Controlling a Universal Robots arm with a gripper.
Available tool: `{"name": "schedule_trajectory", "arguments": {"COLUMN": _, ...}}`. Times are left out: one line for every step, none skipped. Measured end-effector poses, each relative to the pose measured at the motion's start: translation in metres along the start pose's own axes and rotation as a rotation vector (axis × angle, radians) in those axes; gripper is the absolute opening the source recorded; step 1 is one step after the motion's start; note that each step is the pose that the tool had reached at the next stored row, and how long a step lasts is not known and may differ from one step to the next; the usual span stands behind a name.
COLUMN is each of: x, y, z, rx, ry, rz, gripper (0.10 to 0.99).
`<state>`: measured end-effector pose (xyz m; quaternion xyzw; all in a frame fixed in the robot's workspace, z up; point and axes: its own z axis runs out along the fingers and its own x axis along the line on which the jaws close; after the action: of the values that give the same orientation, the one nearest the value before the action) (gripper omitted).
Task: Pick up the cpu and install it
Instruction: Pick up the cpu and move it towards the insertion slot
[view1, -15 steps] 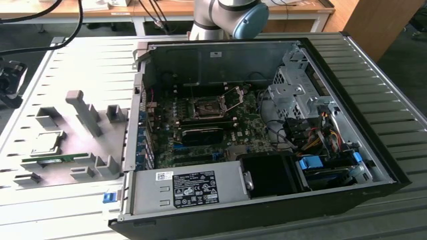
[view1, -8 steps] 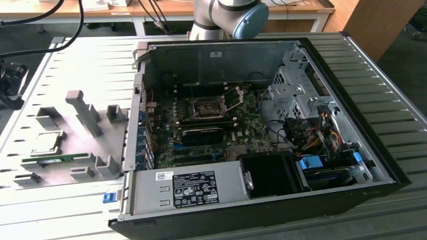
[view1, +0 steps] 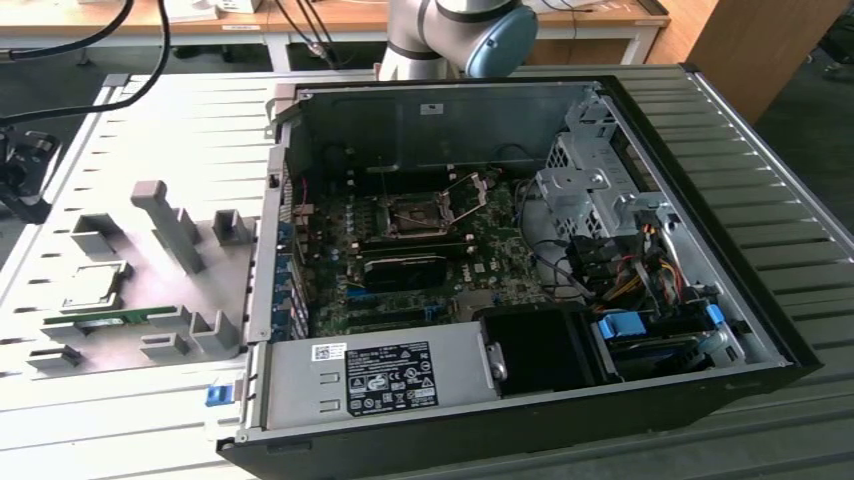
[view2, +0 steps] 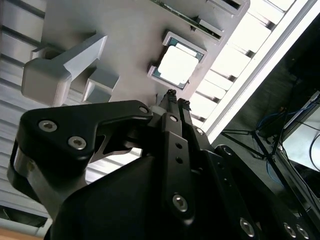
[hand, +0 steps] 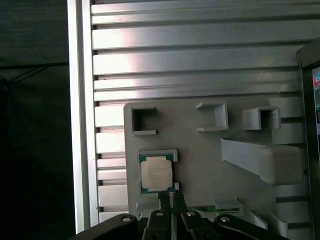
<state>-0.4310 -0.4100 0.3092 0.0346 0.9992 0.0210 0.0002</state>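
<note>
**Operator:** Start at the exterior view's left. What is there?

**Arm:** A grey fixture plate (view1: 147, 292) lying on the ribbed metal table (view1: 767, 200). The cpu (view1: 91, 287) sits flat in a shallow framed pocket near the plate's outer edge, silver top up. Just beside it, nearer the camera, the green memory stick (view1: 110, 319) lies in its own slot. Further towards the exterior view's right, a tall grey block (view1: 167, 225) stands upright on the plate.

**Operator:** And your gripper?

**Arm:** In both wrist views my gripper (hand: 171, 193) (view2: 177, 98) has its two fingers drawn together, with only a thin seam between them and nothing held. The tips line up with one corner of the cpu. They do not touch it but hang above it.

**Operator:** So the chip is not installed?

**Arm:** No, it lies in its pocket, well apart from the board.

**Operator:** Carry on rightwards.

**Arm:** Just beside the plate is the open computer case (view1: 441, 125). Inside, the black square socket (view1: 411, 213) lies about mid-board, its metal frame tilted up on the side towards the exterior view's right. A labelled power supply (view1: 387, 378) sits along the near wall. Then come a metal drive cage (view1: 587, 180) and a bundle of coloured cables (view1: 654, 265) at the case's right side
</note>
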Motion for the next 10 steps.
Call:
{"name": "schedule_trajectory", "arguments": {"x": 0.0, "y": -0.0001, "z": 0.0009, "rx": 0.0, "ry": 0.0014, "rz": 0.0, "gripper": 0.169}}
{"name": "schedule_trajectory", "arguments": {"x": 0.0, "y": -0.0003, "z": 0.002, "rx": 0.0, "ry": 0.0023, "rz": 0.0, "gripper": 0.231}}
{"name": "schedule_trajectory", "arguments": {"x": 0.0, "y": -0.0004, "z": 0.003, "rx": 0.0, "ry": 0.0032, "rz": 0.0, "gripper": 0.231}}
{"name": "schedule_trajectory", "arguments": {"x": 0.0, "y": -0.0006, "z": 0.004, "rx": 0.0, "ry": 0.0043, "rz": 0.0, "gripper": 0.29}}
{"name": "schedule_trajectory", "arguments": {"x": 0.0, "y": -0.0007, "z": 0.0051, "rx": 0.0, "ry": 0.0055, "rz": 0.0, "gripper": 0.349}}
{"name": "schedule_trajectory", "arguments": {"x": 0.0, "y": -0.0008, "z": 0.0062, "rx": 0.0, "ry": 0.0065, "rz": 0.0, "gripper": 0.349}}
{"name": "schedule_trajectory", "arguments": {"x": 0.0, "y": -0.0009, "z": 0.0073, "rx": 0.0, "ry": 0.0076, "rz": 0.0, "gripper": 0.408}}
{"name": "schedule_trajectory", "arguments": {"x": -0.0001, "y": -0.0011, "z": 0.0085, "rx": 0.001, "ry": 0.0087, "rz": 0.0, "gripper": 0.408}}
{"name": "schedule_trajectory", "arguments": {"x": -0.0001, "y": -0.0013, "z": 0.0097, "rx": 0.001, "ry": 0.0099, "rz": 0.0, "gripper": 0.467}}
{"name": "schedule_trajectory", "arguments": {"x": -0.0001, "y": -0.0015, "z": 0.0111, "rx": 0.001, "ry": 0.0113, "rz": 0.0, "gripper": 0.525}}
